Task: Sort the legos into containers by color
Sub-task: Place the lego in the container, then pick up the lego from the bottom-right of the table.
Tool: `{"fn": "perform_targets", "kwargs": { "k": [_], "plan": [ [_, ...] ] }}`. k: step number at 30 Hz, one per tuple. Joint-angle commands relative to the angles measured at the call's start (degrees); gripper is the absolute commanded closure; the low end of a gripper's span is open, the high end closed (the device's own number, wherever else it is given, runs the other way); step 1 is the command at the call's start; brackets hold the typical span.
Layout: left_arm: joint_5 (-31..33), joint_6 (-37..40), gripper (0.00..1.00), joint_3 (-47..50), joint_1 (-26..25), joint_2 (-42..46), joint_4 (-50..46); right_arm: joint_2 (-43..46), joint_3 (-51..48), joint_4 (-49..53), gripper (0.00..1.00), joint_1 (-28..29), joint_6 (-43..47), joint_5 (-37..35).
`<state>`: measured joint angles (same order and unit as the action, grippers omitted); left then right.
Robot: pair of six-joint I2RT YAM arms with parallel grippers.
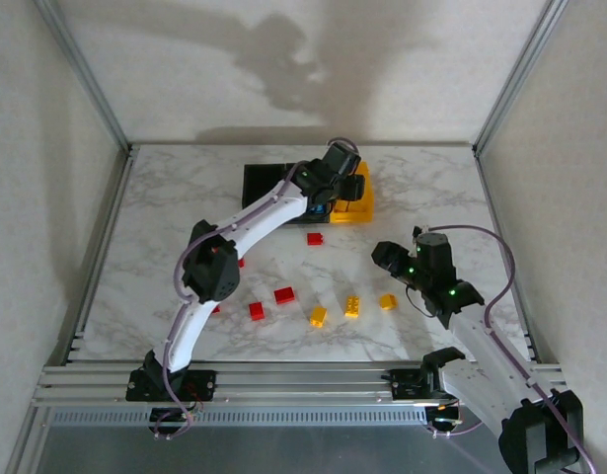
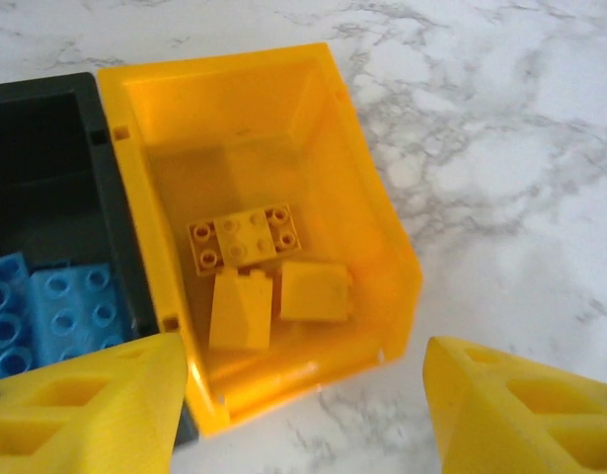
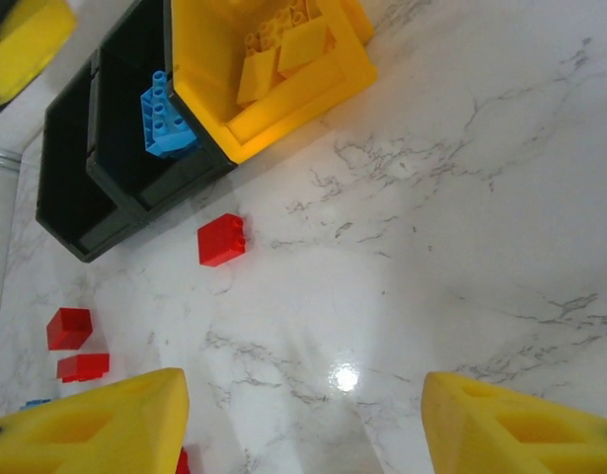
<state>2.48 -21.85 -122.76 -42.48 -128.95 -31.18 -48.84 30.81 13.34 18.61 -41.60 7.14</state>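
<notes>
Hovering above the containers [image 1: 259,178], my left gripper [image 2: 304,365] is spread wide, nothing between its yellow fingers [image 2: 86,415]. Under it sits the yellow bin [image 2: 382,247] with three yellow legos [image 2: 244,240] on its floor — one studs-up, two sloped pieces touching or just beside it. The black bin [image 2: 46,138] joined to its side holds blue legos [image 2: 71,306]. My right gripper [image 3: 305,385] hangs over the bare marble table [image 3: 481,247], likewise released and empty. A red lego [image 3: 222,240] lies near the front of the black bins; several more red bricks [image 3: 68,328] lie further out. Seen from above, three loose yellow bricks [image 1: 352,306] sit in a rough row just beside my right gripper, well apart from the bins. The end black bin [image 3: 71,148] is dark inside — possibly empty, though I cannot tell.
</notes>
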Motion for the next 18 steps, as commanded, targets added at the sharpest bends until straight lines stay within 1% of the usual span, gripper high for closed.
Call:
{"fn": "perform_targets", "kwargs": {
  "k": [1,4,8,11,15,18],
  "plan": [
    [-1.7,0.5,0.36,8.0,-0.6,9.1,1.4,1.1,2.4,3.0,0.36,-0.4,0.7,-1.1],
    [-2.6,0.1,0.36,19.0,-0.6,16.6,4.3,1.2,3.6,5.1,0.36,-0.3,0.8,-2.2],
    [-4.1,-0.7,0.33,33.3,-0.6,25.9,7.6,-1.8,7.6,12.9,0.35,-0.4,-0.4,-6.7],
    [-5.2,-1.8,0.33,41.8,-0.6,31.3,8.8,-3.4,8.9,17.4,0.32,-0.4,-2.4,-9.5],
    [-6.7,-4.5,0.32,51.9,-0.7,38.3,12.3,-3.7,8.1,19.8,0.31,-0.4,-5.9,-11.8],
    [-7.4,-6.5,0.31,58.3,-0.7,42.7,14.8,-2.8,6.5,20.7,0.27,-0.4,-8.7,-13.6]
  ]
}}
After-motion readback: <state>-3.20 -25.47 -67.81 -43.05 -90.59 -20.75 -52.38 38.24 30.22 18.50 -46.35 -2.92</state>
